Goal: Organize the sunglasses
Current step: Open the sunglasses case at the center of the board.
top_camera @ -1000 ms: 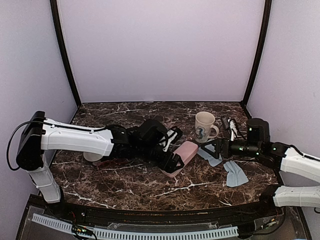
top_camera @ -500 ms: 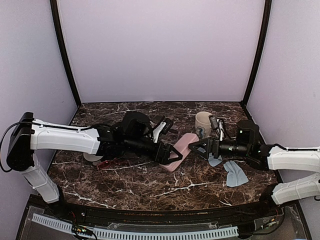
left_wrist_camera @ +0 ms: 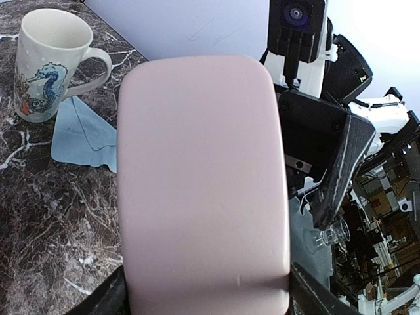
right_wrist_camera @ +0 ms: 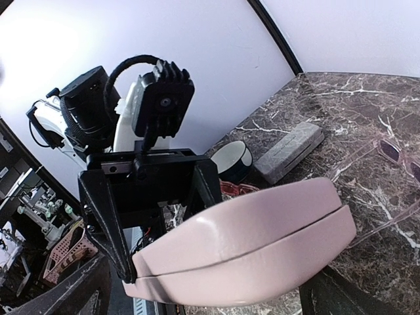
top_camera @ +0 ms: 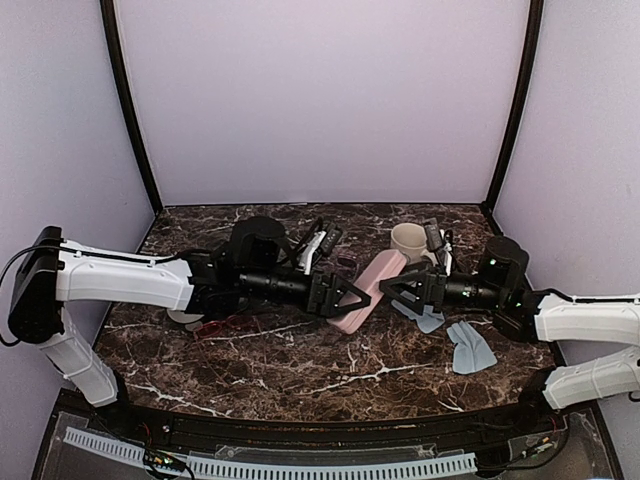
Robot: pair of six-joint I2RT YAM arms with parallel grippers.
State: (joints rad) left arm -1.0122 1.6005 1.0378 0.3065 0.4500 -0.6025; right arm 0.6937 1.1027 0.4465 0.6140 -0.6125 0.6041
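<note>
Left arm [top_camera: 120,280] and right arm [top_camera: 590,320]: white shell links, black joint housings. Black cable loops at the left shoulder. Green indicator lights on the right wrist. Left hand [top_camera: 352,298] and right hand [top_camera: 392,291]: black, angular fingers, black camera block mounted above.

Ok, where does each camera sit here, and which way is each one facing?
Top external: above and behind the bases, looking down at the table; both arms show.
Left wrist: looks along the pink case in its fingers toward the right gripper and mug.
Right wrist: faces the left gripper clamping the case; own fingers at bottom corners.
Shared: the case, in all three.
</note>
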